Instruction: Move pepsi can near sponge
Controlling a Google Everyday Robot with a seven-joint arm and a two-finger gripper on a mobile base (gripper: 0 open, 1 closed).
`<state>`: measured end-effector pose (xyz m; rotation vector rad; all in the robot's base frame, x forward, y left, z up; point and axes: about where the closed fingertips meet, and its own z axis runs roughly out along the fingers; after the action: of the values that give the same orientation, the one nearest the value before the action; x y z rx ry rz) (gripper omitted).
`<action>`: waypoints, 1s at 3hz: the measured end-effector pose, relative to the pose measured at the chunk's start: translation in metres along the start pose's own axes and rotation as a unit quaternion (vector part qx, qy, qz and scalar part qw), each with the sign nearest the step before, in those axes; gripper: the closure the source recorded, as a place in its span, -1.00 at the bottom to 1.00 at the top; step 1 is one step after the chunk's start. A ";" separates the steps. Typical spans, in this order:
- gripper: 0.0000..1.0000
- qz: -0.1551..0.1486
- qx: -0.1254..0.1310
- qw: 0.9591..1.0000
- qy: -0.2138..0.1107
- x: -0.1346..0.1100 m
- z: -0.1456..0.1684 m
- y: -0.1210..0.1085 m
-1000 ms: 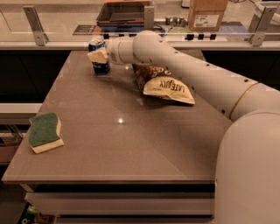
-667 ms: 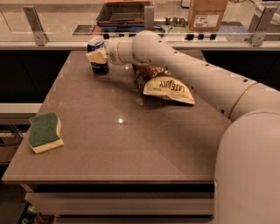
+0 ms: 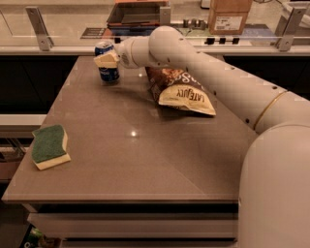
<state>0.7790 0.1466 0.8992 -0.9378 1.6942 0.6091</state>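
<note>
The pepsi can (image 3: 108, 73) stands upright at the far left corner of the table (image 3: 145, 164), a small dark blue cylinder with a dull silver top. The gripper (image 3: 106, 59) is right at it: its cream-coloured, blocky end lies across the upper front of the can and hides part of the label. From where I stand I cannot tell how far the gripper is open, but it has hold of the can. Behind it the arm (image 3: 218, 77) runs back to the right in smooth, rounded, off-white sections, thickening toward the near right corner.

Just under the arm, to the right of the can and apart from it, lies a crinkled chip bag (image 3: 181, 92), brown above and cream below, flat on its side. The tabletop is a smooth grey-brown slab with a faint sheen.

The sponge (image 3: 49, 146) lies well apart from the can, near the front left edge: flat, wavy-edged, with a rough green top over a pale yellow base. On the counter beyond the table stands a cardboard box (image 3: 230, 14).
</note>
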 end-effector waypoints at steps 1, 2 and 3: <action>1.00 0.010 -0.014 1.000 0.001 -0.010 -0.018 0.007; 1.00 0.017 -0.033 0.999 0.003 -0.017 -0.039 0.020; 1.00 0.012 -0.055 0.998 0.002 -0.024 -0.065 0.042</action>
<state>0.7120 0.1270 0.9397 -0.9994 1.6918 0.7227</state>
